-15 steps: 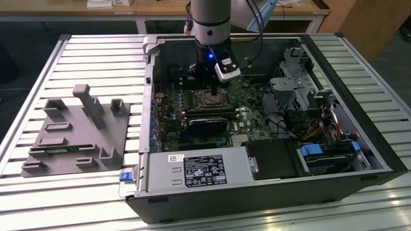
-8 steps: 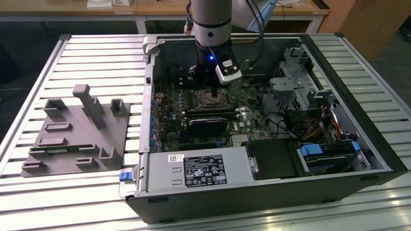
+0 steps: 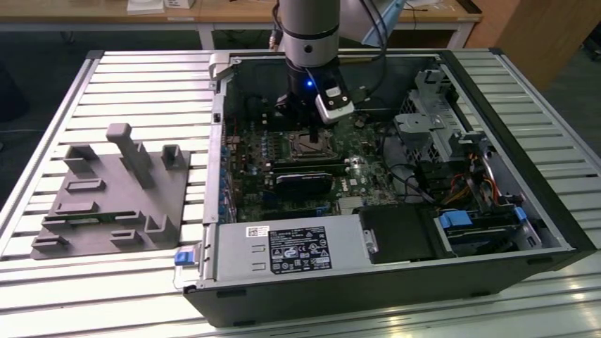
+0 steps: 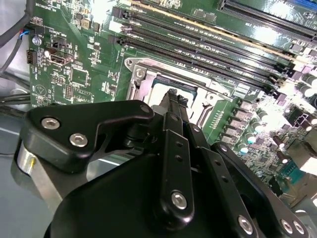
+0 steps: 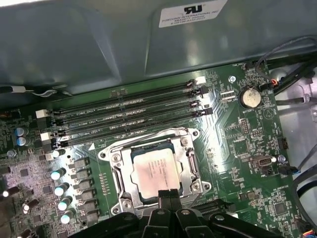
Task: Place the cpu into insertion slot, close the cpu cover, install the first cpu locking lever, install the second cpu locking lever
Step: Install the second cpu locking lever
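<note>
Grey fixture block [image 3: 108, 193]: well left of the computer case [image 3: 395, 282], holding a memory stick. Cpu [image 5: 154, 172]: seated in insertion slot [image 5: 119, 191]. Cpu cover [image 5: 185, 166]: apparently lowered around the chip; levers judged outstanding. Gripper [image 5: 169, 194]: fingers pressed together, empty, at the slot's edge.

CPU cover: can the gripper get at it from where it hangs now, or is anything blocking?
Probably yes. The gripper hangs right over the edge of the cpu cover, which lies around the cpu in the insertion slot. Nothing stands between them; the memory slots lie off to one side.
</note>
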You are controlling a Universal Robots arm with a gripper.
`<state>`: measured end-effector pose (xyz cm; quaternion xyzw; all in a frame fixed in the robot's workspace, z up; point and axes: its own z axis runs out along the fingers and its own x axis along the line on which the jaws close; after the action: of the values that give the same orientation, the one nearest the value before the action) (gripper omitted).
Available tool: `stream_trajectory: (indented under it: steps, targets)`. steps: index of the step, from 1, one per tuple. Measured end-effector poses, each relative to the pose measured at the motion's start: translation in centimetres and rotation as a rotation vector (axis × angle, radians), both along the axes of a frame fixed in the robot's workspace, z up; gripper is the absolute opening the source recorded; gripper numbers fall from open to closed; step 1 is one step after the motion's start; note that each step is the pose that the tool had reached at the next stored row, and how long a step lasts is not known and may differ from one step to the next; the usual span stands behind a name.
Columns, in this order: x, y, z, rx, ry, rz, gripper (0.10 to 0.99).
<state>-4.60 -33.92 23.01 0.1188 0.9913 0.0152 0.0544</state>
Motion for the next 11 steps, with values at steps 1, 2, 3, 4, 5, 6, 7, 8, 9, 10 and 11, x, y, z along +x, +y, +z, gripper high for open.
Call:
stream_trajectory:
  steps: [1,2,3,4,5,6,7,8,9,10,11]
  targets:
    - [0.00,0.00,0.06,0.000,0.0001,0.000,0.106]
    - [0.00,0.00,0.08,0.000,-0.0001,0.000,0.106]
    - [0.00,0.00,0.08,0.000,-0.0002,0.000,0.106]
    - [0.00,0.00,0.08,0.000,-0.0002,0.000,0.106]
    - [0.00,0.00,0.09,0.000,-0.0001,0.000,0.106]
    - [0.01,-0.04,0.10,0.000,0.0001,0.000,0.106]
    - [0.02,-0.07,0.10,0.000,0.0001,0.000,0.106]
    - [0.03,-0.12,0.10,0.000,0.0001,0.000,0.106]
    - [0.03,-0.18,0.10,0.000,0.0000,0.000,0.106]
    - [0.05,-0.25,0.10,0.000,0.0000,0.000,0.106]
    - [0.06,-0.33,0.10,0.000,0.0001,0.000,0.106]
